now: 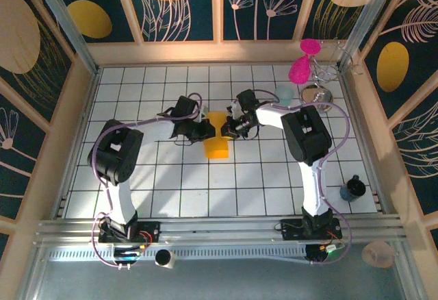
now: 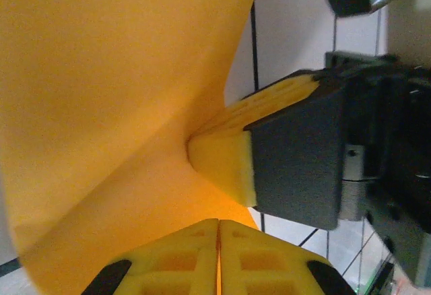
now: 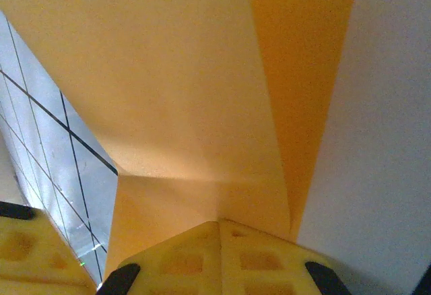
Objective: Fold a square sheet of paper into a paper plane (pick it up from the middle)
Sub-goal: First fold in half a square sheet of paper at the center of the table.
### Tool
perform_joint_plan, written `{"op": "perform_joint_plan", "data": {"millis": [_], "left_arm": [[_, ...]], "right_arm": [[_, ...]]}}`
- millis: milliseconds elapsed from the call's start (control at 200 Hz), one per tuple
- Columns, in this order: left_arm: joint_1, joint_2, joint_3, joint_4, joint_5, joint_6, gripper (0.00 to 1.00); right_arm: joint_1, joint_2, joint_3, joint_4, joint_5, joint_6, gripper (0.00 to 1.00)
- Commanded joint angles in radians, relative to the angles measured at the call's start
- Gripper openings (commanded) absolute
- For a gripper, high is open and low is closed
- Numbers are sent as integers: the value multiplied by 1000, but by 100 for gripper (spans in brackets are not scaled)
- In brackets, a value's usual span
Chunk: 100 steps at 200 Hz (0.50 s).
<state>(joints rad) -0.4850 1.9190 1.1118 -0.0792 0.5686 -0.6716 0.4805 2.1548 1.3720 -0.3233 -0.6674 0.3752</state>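
The square sheet of paper [image 1: 217, 146] is orange-yellow, creased and partly folded, and rests on the table between the two arms at mid-table. My left gripper [image 1: 203, 131] is close to it on the left; in the left wrist view the yellow fingertips [image 2: 202, 241] of that gripper [image 2: 219, 222] are nearly shut with the paper [image 2: 114, 93] beyond them. My right gripper [image 1: 229, 127] grips it from the right, and its finger [image 2: 225, 160] presses into the sheet. In the right wrist view this gripper [image 3: 219, 224] is shut on the paper [image 3: 188, 93] at a fold line.
A pale teal cup [image 1: 285, 94], a pink object [image 1: 300, 67] and a wire-and-glass piece [image 1: 318, 94] stand at the back right. A dark cup [image 1: 352, 188] sits near the right edge. White tiles [image 1: 171, 183] lie open in front.
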Motion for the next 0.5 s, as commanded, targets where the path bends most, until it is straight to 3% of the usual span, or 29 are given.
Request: {"op": "perform_joint_plan", "data": {"millis": [0, 200, 380, 496], "left_arm": [[11, 42, 15, -59, 0, 2, 11], [27, 59, 11, -305, -127, 189, 11], [121, -28, -89, -318, -181, 201, 10], [134, -86, -83, -305, -159, 199, 10]], "right_arm": [[-19, 139, -84, -148, 281, -9, 2], [-20, 139, -88, -148, 291, -11, 2], [-20, 132, -97, -137, 290, -7, 2], [-20, 132, -97, -134, 287, -8, 2]]}}
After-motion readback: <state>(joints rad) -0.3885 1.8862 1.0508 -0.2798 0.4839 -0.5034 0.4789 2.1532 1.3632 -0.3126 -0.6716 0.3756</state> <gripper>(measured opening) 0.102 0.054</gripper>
